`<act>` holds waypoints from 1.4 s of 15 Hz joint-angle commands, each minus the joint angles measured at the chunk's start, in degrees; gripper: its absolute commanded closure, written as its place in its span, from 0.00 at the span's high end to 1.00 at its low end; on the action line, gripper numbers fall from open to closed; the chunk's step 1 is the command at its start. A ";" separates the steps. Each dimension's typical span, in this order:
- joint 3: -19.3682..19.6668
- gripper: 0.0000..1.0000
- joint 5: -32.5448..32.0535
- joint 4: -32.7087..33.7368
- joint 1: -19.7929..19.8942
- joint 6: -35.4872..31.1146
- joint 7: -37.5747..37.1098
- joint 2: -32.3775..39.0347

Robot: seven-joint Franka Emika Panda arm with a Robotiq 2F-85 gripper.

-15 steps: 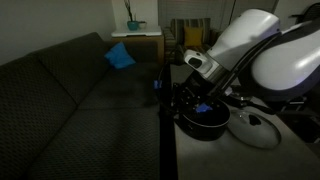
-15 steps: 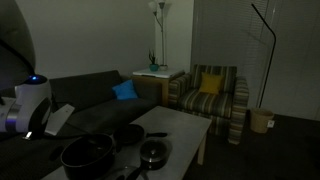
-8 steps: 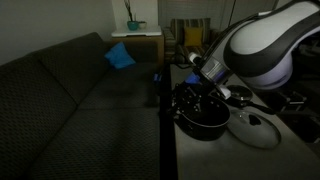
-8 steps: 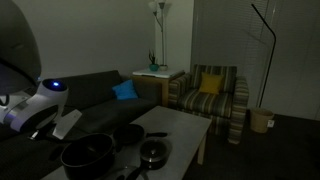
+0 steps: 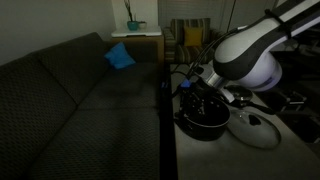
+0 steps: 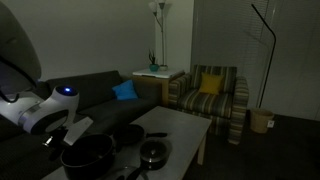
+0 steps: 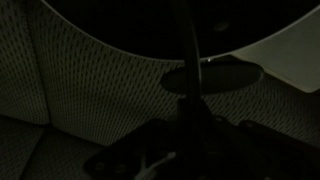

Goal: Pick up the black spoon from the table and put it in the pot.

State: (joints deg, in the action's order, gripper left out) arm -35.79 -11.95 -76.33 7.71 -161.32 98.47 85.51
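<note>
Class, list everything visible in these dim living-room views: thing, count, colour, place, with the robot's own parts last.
sofa: one, dark, along the wall
blue cushion: one, blue, on the sofa
side table: one, wooden, at the sofa's end, bearing a plant
armchair: one, striped, beyond the side table
yellow cushion: one, yellow, on the armchair
table: one, pale, before the sofa
pot: two, black, on the table
glass lid: one, clear, beside the larger pot
black spoon: one, black, apparently gripped above the larger pot
arm: one, white, over the table
hand: one, dark, shut, above the larger pot
</note>
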 commanded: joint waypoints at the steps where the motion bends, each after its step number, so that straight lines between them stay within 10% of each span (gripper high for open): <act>1: 4.32 0.36 7.41 3.58 -4.69 2.64 1.35 -0.27; 11: 9.88 0.98 7.48 2.04 -10.85 3.57 -7.88 -4.88; 21: 20.62 1.00 7.18 -5.10 -19.47 4.77 -26.46 -16.91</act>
State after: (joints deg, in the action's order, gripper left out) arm -18.29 -4.31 -76.79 -9.66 -157.46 76.16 73.37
